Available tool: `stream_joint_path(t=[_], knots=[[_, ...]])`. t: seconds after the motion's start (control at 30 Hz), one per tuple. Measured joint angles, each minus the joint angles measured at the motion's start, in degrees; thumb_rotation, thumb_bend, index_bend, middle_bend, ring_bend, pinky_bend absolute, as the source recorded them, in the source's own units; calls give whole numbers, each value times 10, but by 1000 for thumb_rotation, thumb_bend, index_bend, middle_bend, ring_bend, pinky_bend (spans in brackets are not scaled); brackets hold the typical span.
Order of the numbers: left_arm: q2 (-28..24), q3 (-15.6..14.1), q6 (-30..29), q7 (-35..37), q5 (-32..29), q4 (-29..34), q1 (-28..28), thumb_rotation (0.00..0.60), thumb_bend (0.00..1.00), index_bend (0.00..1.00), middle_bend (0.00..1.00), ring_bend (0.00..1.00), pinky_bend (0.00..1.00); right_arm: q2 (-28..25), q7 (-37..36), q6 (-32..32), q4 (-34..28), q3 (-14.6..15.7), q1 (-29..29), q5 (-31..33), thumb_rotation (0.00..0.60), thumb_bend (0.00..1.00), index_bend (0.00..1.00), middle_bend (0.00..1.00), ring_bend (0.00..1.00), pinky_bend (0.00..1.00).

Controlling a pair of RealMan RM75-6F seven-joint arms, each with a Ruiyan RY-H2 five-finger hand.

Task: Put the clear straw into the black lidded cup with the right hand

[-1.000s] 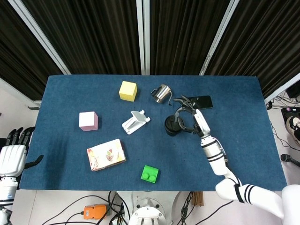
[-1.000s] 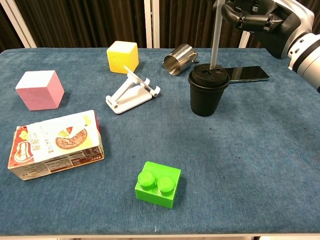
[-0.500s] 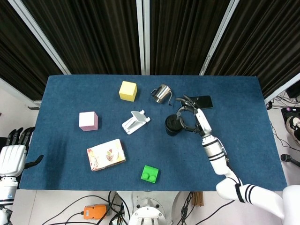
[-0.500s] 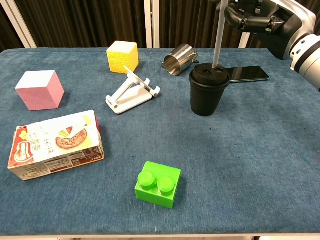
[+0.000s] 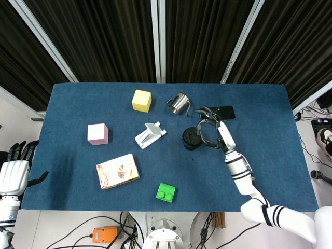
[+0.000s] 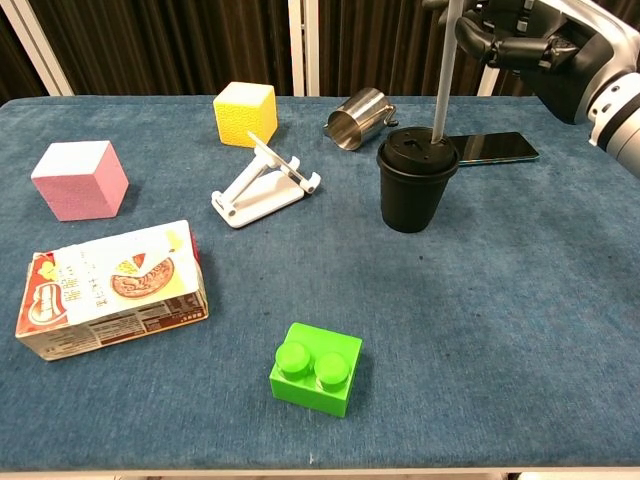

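The black lidded cup [image 6: 415, 187] [image 5: 191, 139] stands upright on the blue table, right of centre. A clear straw [image 6: 444, 72] rises nearly upright above it, its lower tip at the right part of the lid; whether the tip is in the hole I cannot tell. My right hand [image 6: 520, 35] [image 5: 209, 130] pinches the straw near its top, above and right of the cup. My left hand [image 5: 14, 167] hangs off the table's left edge, fingers spread, holding nothing.
A steel pitcher [image 6: 360, 117] and a black phone [image 6: 490, 146] lie just behind the cup. Left of it are a white phone stand [image 6: 262, 184], a yellow cube [image 6: 245, 113], a pink cube [image 6: 81, 179], a snack box [image 6: 110, 289] and a green brick [image 6: 315, 368].
My right hand has shifted slightly right and the straw with it, so its tip moved from the lid's middle toward the right side.
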State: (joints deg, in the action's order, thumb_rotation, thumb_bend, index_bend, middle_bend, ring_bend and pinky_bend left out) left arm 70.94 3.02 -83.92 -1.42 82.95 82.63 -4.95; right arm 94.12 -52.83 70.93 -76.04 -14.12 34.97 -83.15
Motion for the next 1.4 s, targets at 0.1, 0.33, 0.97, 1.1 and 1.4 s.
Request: stream_joint_path(t=[0.1,0.33,0.97,1.1,1.4], knots=[[0,0,-1,1,0,-1,1,600,138,82,112,30,0,2,-1,-1,3,2,0,-2,600,676,650,263,71,125],[2,0,-3,4,1,-3,1,600,138,81,112,29,0,2,-7,1,13,11,-3,-13,600,631,399,248,3,29],[4,2,-5,9,6,-5,-2,600,138,82,111,30,0,-68,110,35,15,21,-27,-35,600,504,56,170,15,39],[7,3,-6,10,7,-6,-3,600,138,82,111,30,0,-116,247,49,2,34,-50,-36,600,428,4,130,0,27],[12,4,-10,8,10,-6,-4,600,138,82,112,29,0,-268,475,111,-120,85,-179,-2,600,426,0,95,0,1]])
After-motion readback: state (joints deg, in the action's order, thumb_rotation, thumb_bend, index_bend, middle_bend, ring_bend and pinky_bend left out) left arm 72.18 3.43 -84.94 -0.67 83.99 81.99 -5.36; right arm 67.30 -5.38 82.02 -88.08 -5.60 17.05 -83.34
